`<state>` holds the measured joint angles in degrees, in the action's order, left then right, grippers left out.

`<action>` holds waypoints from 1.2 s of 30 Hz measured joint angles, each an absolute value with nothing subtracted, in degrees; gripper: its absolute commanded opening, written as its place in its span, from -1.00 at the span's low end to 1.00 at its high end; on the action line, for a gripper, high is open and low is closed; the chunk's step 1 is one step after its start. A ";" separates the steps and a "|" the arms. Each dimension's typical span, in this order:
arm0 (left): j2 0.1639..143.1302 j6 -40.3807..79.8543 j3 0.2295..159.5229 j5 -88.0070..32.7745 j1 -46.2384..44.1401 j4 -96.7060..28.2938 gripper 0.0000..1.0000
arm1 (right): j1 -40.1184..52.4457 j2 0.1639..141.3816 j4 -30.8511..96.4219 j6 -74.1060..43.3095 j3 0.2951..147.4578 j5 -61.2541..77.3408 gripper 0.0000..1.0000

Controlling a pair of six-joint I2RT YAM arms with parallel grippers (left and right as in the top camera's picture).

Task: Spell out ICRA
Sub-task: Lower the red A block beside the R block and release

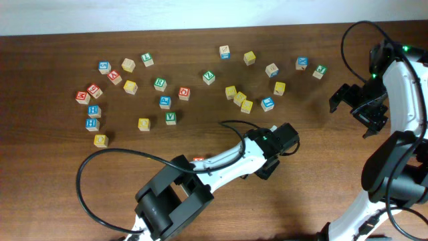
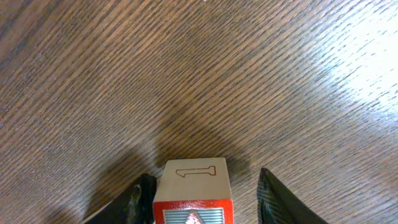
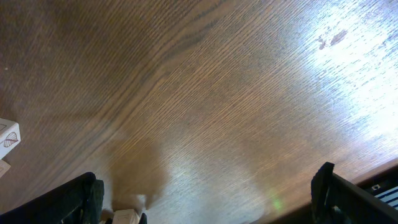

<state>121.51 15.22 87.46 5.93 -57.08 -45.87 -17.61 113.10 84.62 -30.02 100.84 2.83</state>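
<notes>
The left claw (image 2: 202,199) stands open around a red-edged block (image 2: 194,177) on the bench (image 2: 186,74), likely picking it up, while the right claw (image 3: 211,196) hangs wide open.

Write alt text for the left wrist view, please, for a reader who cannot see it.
A wooden block with a red-outlined mark on its cream top sits between the dark fingers of the left gripper at the bottom edge, a gap showing beside one finger. Wood-grain table fills the rest, with glare at upper right.
</notes>
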 measured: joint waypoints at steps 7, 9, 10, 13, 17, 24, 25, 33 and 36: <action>121.51 17.43 87.46 5.72 -57.08 -45.82 -0.46 | -17.61 113.10 84.62 -30.02 100.84 2.83 0.97; 121.51 19.66 87.46 5.72 -57.08 -45.82 -0.47 | -17.61 113.10 84.60 -30.02 100.84 2.83 0.97; 121.51 21.06 87.46 5.72 -57.08 -45.82 -0.47 | -17.61 113.10 84.62 -30.00 100.84 2.83 0.97; 121.51 24.36 87.46 5.69 -56.90 -45.82 -0.49 | -17.61 113.10 84.62 -29.98 100.84 2.83 0.97; 121.51 31.24 87.59 5.06 -55.31 -46.41 -0.52 | -17.61 113.10 84.62 -30.02 100.84 2.83 0.96; 121.51 44.99 87.77 4.40 -53.91 -47.42 -0.49 | -17.61 113.10 84.62 -30.02 100.84 2.83 0.97; 121.51 45.78 87.77 4.12 -53.91 -47.44 -0.48 | -17.61 113.10 84.60 -30.04 100.84 2.83 0.97; 121.51 51.33 87.88 0.36 -53.87 -48.38 -0.43 | -17.61 113.10 84.62 -30.02 100.84 2.83 0.97; 121.51 51.70 87.88 0.38 -53.87 -48.47 -0.35 | -17.61 113.10 84.62 -30.02 100.84 2.83 0.97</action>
